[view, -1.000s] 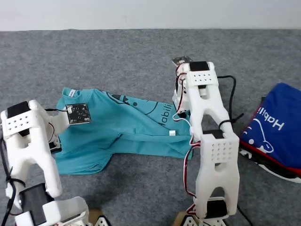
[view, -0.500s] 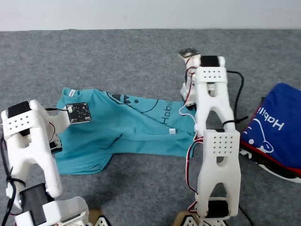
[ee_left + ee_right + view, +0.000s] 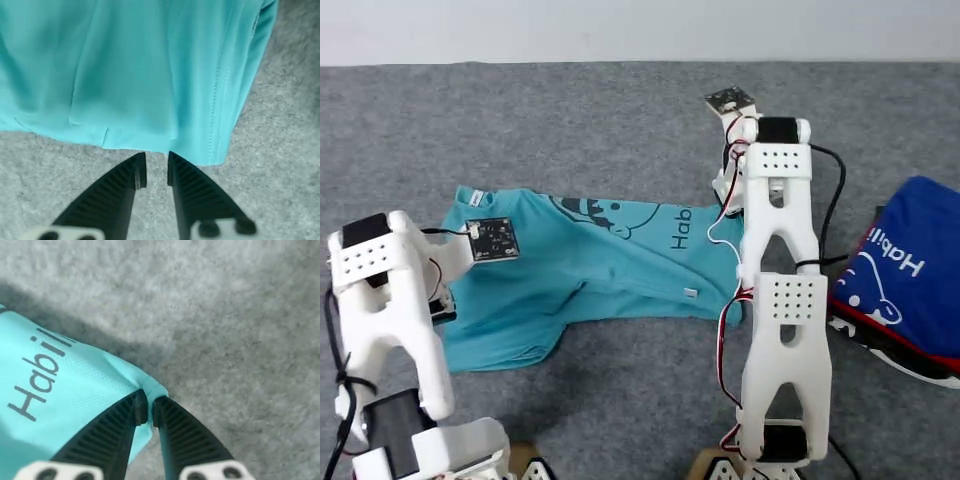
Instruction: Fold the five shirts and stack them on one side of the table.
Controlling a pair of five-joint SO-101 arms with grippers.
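Observation:
A teal shirt [image 3: 590, 270] with dark print lies crumpled and stretched sideways across the middle of the grey carpet. My right gripper [image 3: 148, 410] is shut on the shirt's corner [image 3: 142, 390], close to the lettering, at the shirt's right end under the right arm [image 3: 770, 200]. My left gripper [image 3: 155, 167] sits low at the hem of the teal shirt [image 3: 150, 75], at its left end beside the left arm [image 3: 380, 290]. A folded dark blue shirt [image 3: 905, 280] with white print lies at the right edge of the table.
The blue shirt rests on other folded cloth with a red and white rim [image 3: 910, 365]. Bare grey carpet [image 3: 570, 120] stretches behind the teal shirt and in front of it between the two arm bases.
My right arm has moved right and a little farther back, dragging the shirt's corner with it. The shirt is pulled out longer and more of its print shows. The left arm barely shifted.

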